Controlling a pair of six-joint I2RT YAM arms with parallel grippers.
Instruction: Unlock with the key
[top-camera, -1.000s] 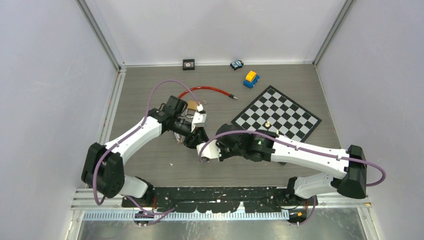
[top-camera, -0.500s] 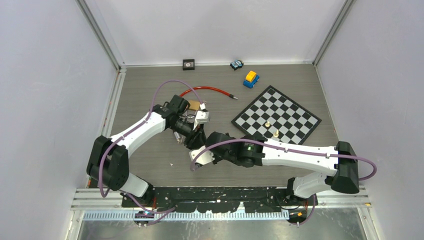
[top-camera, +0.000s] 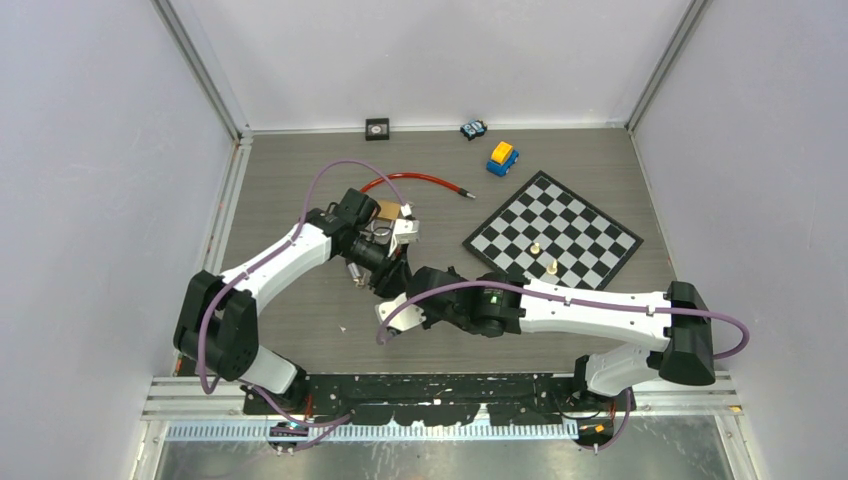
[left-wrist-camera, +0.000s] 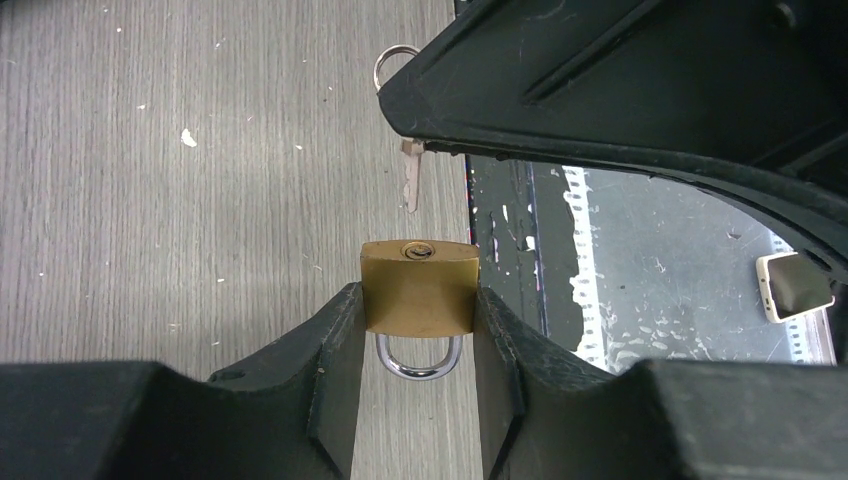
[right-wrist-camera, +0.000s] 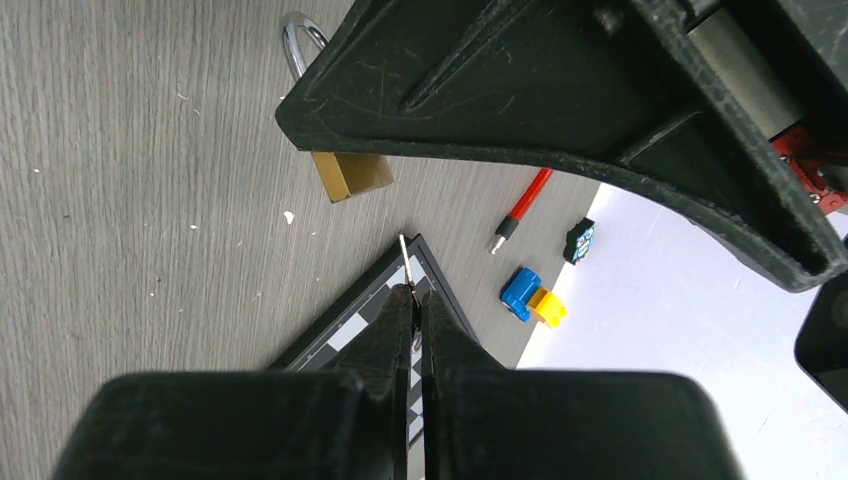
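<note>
My left gripper (left-wrist-camera: 418, 300) is shut on a brass padlock (left-wrist-camera: 418, 290), squeezing its body from both sides. Its keyhole face (left-wrist-camera: 417, 250) points away from the wrist and its steel shackle (left-wrist-camera: 417, 362) hangs back between the fingers. My right gripper (right-wrist-camera: 415, 295) is shut on the key (right-wrist-camera: 404, 262), with only the thin blade tip showing past its fingertips. In the left wrist view the key (left-wrist-camera: 411, 182) hangs a short way beyond the keyhole, not touching it, and its ring (left-wrist-camera: 392, 60) pokes out above. In the right wrist view the padlock (right-wrist-camera: 352, 173) sits ahead of the blade. From above, both grippers meet near the table's middle (top-camera: 392, 280).
A chessboard (top-camera: 552, 230) with two pieces lies to the right. Behind the arms a red cable (top-camera: 415, 180) curves across the table. A blue-and-yellow toy (top-camera: 502, 157), a small dark toy car (top-camera: 473, 129) and a black square item (top-camera: 377, 128) sit by the back wall.
The right arm has shifted a little left, keeping the key close to the left gripper. The left arm shifted slightly and still holds the padlock.
</note>
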